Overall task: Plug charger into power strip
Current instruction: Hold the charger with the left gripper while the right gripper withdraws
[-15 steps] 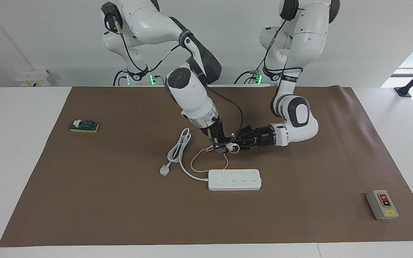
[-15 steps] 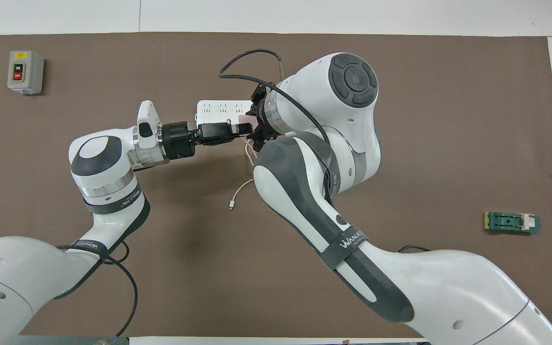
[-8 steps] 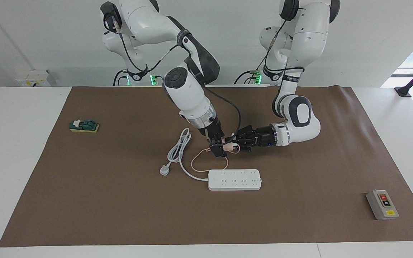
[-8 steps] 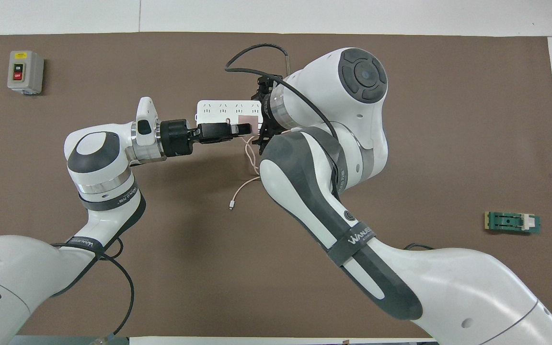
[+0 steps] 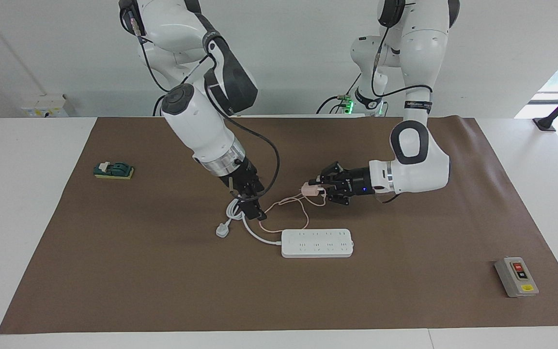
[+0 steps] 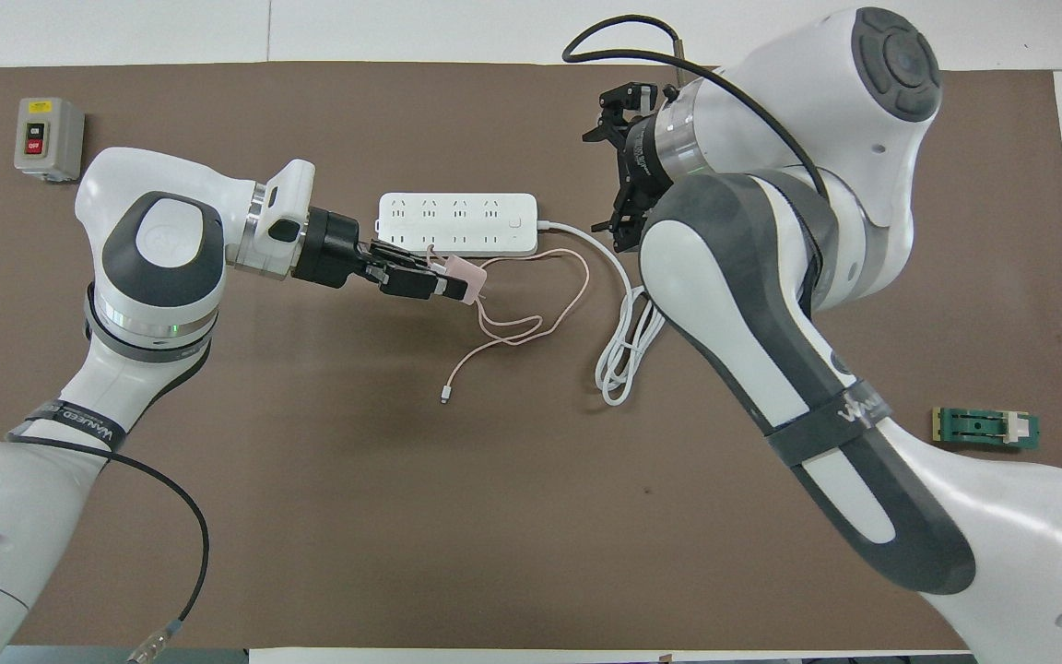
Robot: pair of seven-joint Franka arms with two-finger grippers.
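Note:
The pale pink charger hangs in the air with my left gripper shut on it, over the mat by the long edge of the power strip. Its thin pink cable droops to the mat and ends in a small connector. The white strip lies flat with its sockets facing up. My right gripper is open and holds nothing, high over the mat beside the strip's cord end.
The cord's white three-pin plug lies on the brown mat toward the right arm's end. A grey box with red and black buttons sits toward the left arm's end. A green switch block lies toward the right arm's end.
My right gripper opened, let go of the charger and swung away toward its own end of the table. The left gripper kept the charger and drew back a little.

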